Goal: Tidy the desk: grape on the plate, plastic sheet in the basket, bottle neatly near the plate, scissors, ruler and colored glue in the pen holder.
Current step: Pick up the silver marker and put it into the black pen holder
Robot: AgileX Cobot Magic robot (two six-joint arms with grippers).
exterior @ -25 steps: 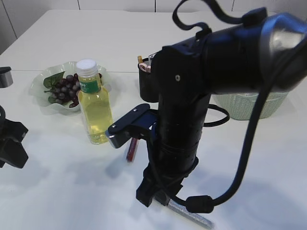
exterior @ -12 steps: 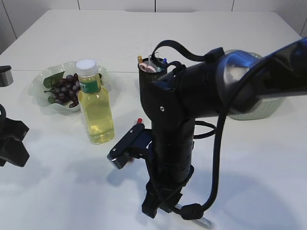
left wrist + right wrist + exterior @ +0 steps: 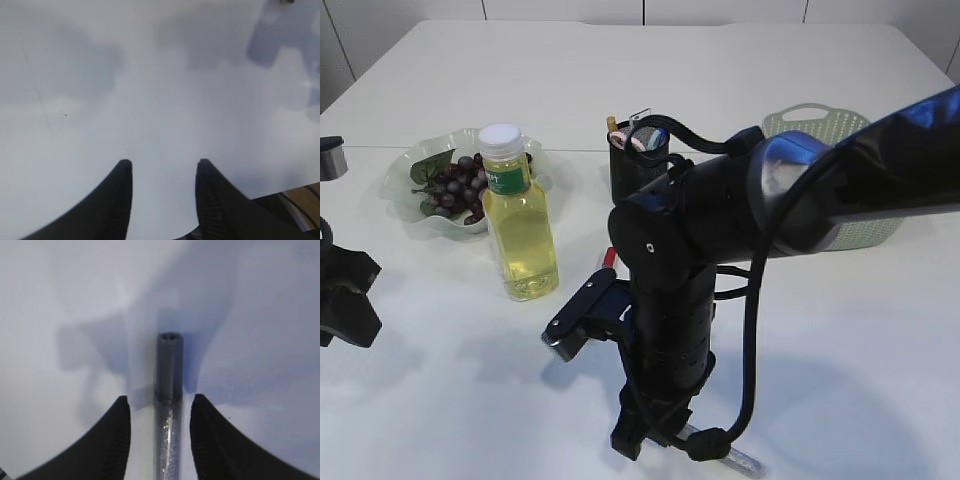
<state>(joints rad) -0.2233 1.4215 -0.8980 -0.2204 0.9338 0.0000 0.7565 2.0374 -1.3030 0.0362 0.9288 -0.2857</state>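
Right claw (image 3: 159, 432) released, straddling glitter glue tube (image 3: 168, 390) | tube axis parallel to fingers, near table's front edge | left claw (image 3: 162, 192) released, idle.

Glittery grey glue tube (image 3: 169, 405) flat on table, grapes (image 3: 455, 182) on plate (image 3: 406, 176), bottle (image 3: 519, 218) upright beside it

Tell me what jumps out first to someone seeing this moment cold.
The big black right arm fills the middle of the exterior view, plunging straight down at the table's near edge. Its right gripper stands open astride a grey glitter glue tube lying flat on the white table. Behind to the left, a bottle of yellow liquid stands in front of the grape plate.
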